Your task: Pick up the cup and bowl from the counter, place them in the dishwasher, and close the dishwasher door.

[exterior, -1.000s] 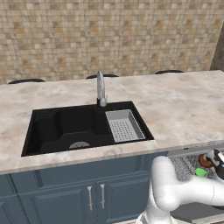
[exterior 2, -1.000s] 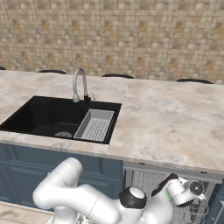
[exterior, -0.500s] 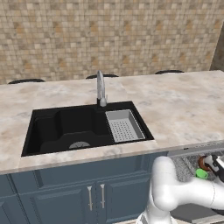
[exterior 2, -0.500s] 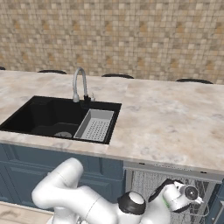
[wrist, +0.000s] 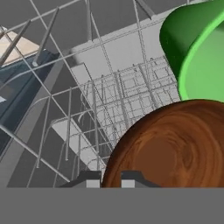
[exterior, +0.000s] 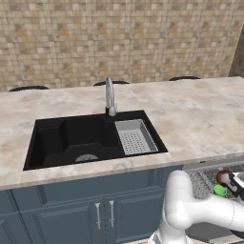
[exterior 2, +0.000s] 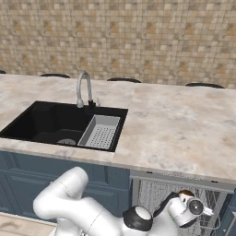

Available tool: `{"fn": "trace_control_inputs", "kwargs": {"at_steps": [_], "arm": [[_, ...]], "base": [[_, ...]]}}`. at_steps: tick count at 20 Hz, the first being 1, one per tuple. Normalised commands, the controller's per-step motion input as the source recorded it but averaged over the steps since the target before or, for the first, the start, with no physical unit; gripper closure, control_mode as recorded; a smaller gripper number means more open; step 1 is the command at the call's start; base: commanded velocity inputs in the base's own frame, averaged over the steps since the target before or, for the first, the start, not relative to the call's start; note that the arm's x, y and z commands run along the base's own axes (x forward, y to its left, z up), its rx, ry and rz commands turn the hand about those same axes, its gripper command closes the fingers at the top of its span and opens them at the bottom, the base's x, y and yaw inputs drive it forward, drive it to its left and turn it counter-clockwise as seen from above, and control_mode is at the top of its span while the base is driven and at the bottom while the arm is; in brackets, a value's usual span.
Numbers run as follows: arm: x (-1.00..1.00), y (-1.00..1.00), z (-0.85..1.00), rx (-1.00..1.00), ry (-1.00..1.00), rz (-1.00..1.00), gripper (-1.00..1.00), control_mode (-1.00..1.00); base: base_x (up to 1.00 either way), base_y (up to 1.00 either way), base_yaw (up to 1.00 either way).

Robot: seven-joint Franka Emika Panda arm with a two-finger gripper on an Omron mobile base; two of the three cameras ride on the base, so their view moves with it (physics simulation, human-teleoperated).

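your end effector is pinching the bowl rim — cup just beyond it, wire rack underneath both.

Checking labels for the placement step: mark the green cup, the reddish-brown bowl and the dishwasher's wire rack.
Bright green plain cup [wrist: 197, 52]: hand view, on its outer side wall.
Shallow reddish-brown round bowl [wrist: 175, 148]: hand view, on its inner surface.
Grey wire-mesh rack [wrist: 127, 89]: hand view, on its floor grid.
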Motion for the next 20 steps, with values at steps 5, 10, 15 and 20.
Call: {"fn": "trace_control_inputs", "kwargs": {"at_steps": [5, 10, 15, 20], "arm": [[-0.42, -0.20, -0.66, -0.06, -0.21, 0.07, -1.00, -1.00], [-0.51, -0.31, -0.20, 0.00, -0.15, 0.14, -1.00, -1.00], [-0.67, -0.27, 0.00, 0.00, -0.19, 0.17, -1.00, -1.00], [-0.88, -0.03, 0.04, -0.03, -0.12, 0.18, -1.00, -1.00]], "base": [[0.00, 0.00, 0.00], [0.00, 0.00, 0.00], [0.00, 0.00, 0.00], [0.00, 0.00, 0.00]]}}
